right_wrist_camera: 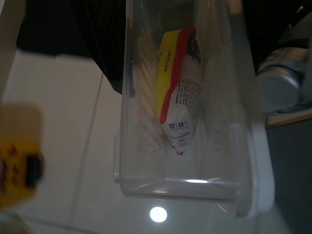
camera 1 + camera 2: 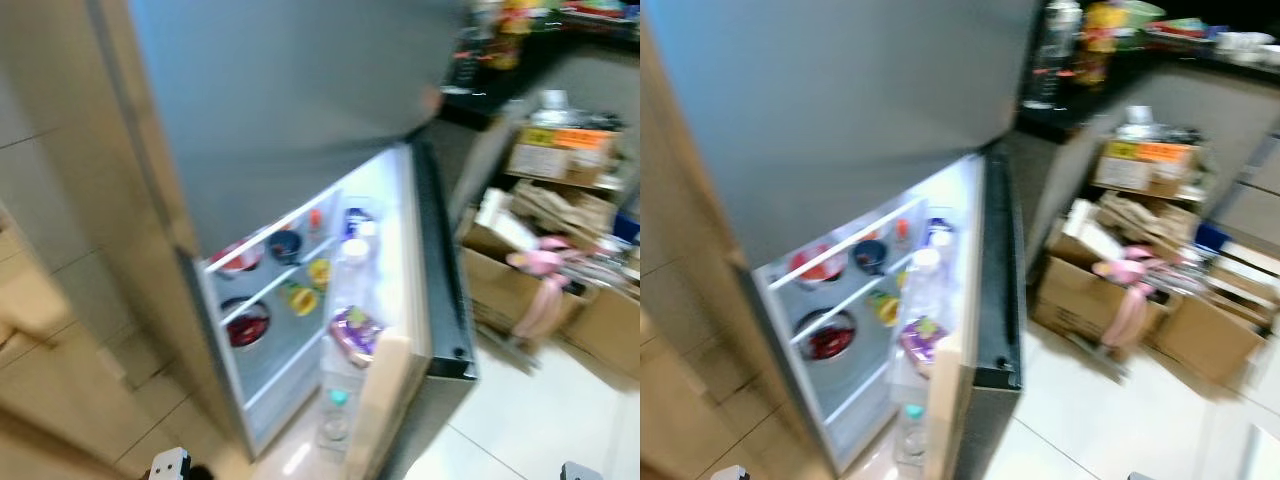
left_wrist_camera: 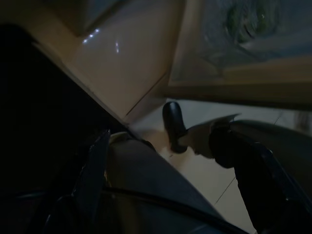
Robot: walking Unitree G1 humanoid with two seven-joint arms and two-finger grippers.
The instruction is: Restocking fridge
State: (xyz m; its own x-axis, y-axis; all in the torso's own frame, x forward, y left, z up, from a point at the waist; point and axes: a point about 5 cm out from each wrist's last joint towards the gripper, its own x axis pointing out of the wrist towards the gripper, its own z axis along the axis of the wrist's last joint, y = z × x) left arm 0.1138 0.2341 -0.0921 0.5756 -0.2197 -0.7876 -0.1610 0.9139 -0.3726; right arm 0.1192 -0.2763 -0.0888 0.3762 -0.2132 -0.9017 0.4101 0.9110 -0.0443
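Clear bin (image 1: 195, 161) holds a yellow-red packet (image 1: 178, 92); fridge (image 2: 300, 160) open.

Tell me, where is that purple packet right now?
The purple packet sits in the open fridge's door rack, seen in the head views, with a clear bottle above it and a teal-capped bottle below.

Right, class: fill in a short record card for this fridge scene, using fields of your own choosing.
fridge door: open
upper shelf: red bowl, dark blue bowl
lower shelf: bowl of something red, yellow items
door rack: purple packet, bottle with teal cap
right of fridge: cardboard boxes on pale floor, pink item
clear bin: holds yellow-and-red packet, right wrist view
image quality: blurred
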